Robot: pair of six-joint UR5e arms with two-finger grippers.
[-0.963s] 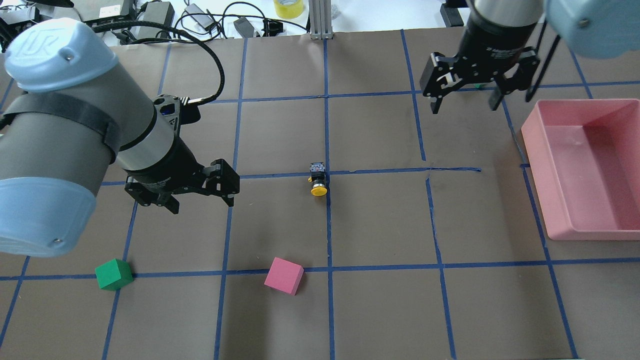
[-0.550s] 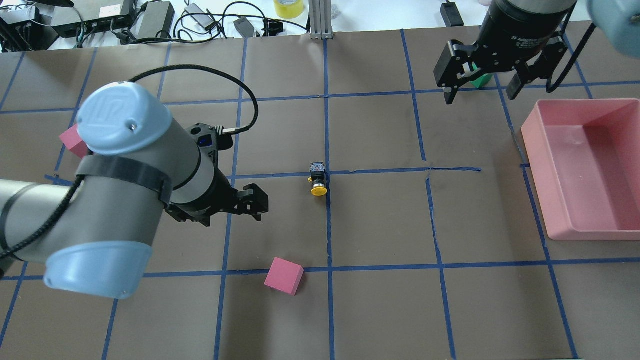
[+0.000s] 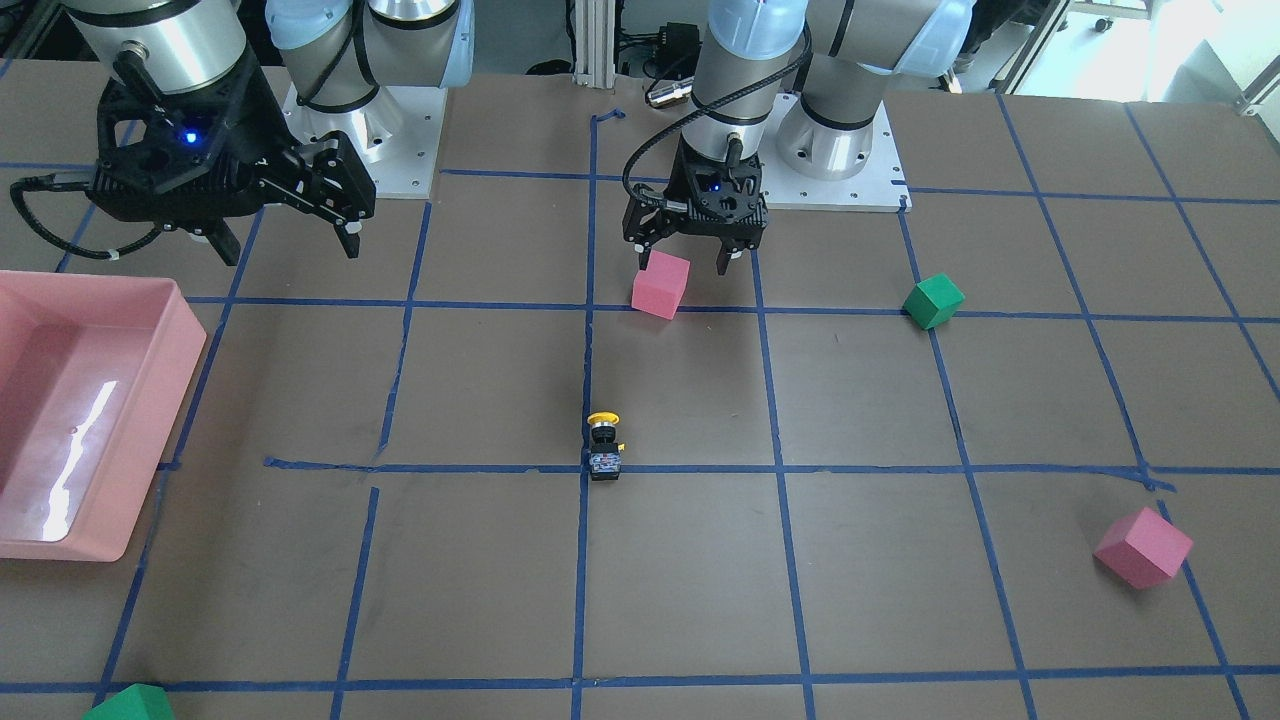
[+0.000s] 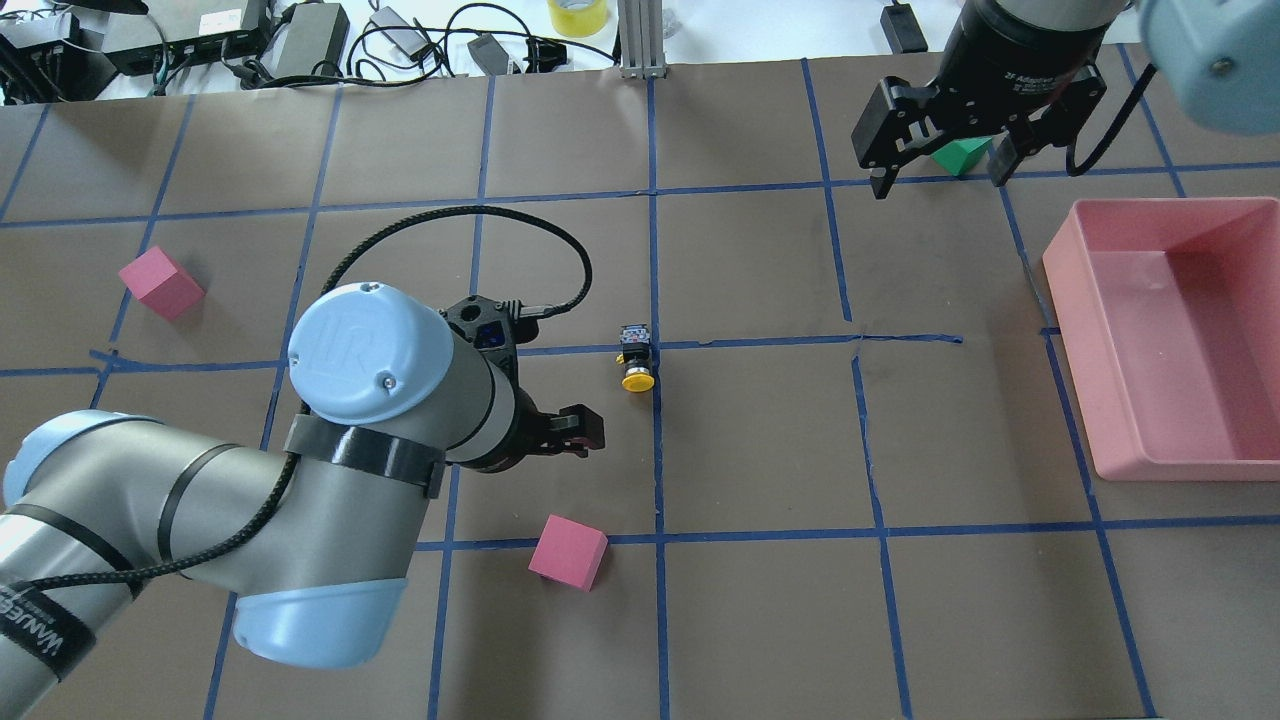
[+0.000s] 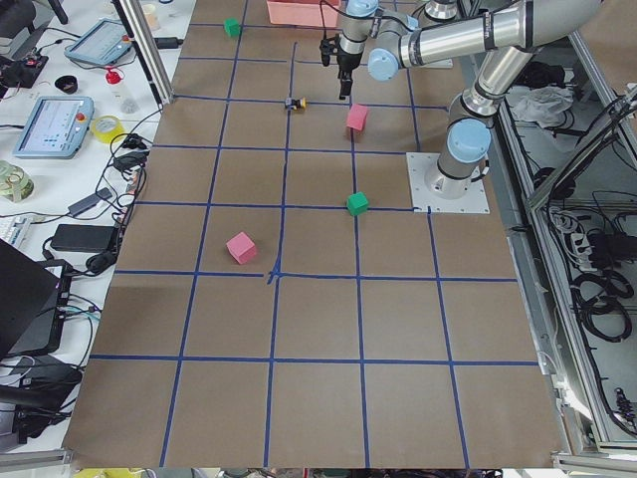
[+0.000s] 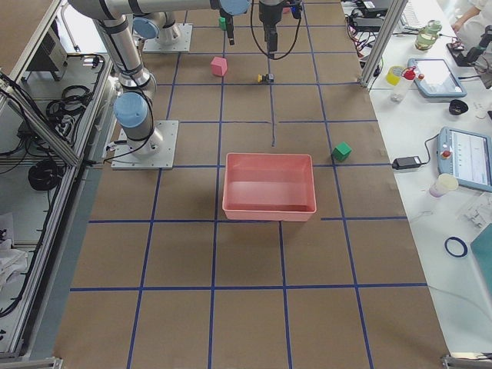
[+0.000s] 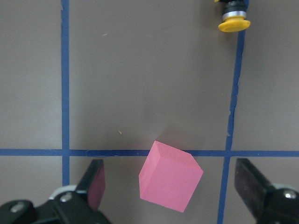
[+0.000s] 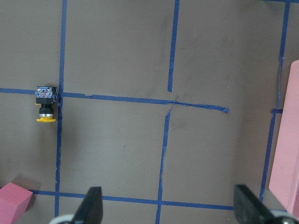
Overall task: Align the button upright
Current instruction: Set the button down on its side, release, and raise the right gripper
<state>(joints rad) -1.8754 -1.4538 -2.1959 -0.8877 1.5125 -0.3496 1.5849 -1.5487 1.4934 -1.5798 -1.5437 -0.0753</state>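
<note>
**Figure.** Two-arm workcell, 1 moment in 6 views.

**Task object.** The button (image 4: 637, 358) lies on its side near the middle of the table (image 4: 760, 440), on a crossing of the blue tape grid (image 4: 653, 250). In the overhead view its yellow cap points to 6 o'clock, toward the robot. Its grey-white base points to 12 o'clock. It is not upright, and neither gripper touches it.

**Left gripper** (image 3: 683, 265). The fingers are spread and hold nothing. In the overhead view it hangs at about 7 o'clock of the button, near it but apart, and is largely hidden under its own arm. Its wrist camera looks down on pink cube A (image 7: 171, 176), which shows between the 2 fingertips. The same camera catches the button's cap at the frame's 1 o'clock edge. In the overhead view gripper and cube are apart, with the cube between 6 and 7 o'clock of the button.

**Right gripper** (image 4: 935, 182). The fingers are spread and hold nothing. It hangs at 2 o'clock of the button, well apart from it. Its wrist camera shows the button at 9 o'clock of the frame.

**Other objects.**
- The pink tray (image 4: 1095, 360) sits at 3 o'clock of the button, at the overhead view's right edge.
- Pink cube B (image 4: 160, 283) lies at 9 o'clock of the button, well apart from it.
- Green cube A (image 4: 960, 155) shows between the right gripper's fingers in the overhead view. The front-facing view places it on the table at the operators' edge, far from that gripper.
- Green cube B (image 3: 933, 301) lies at 3 o'clock of pink cube A in the front-facing view.
</note>
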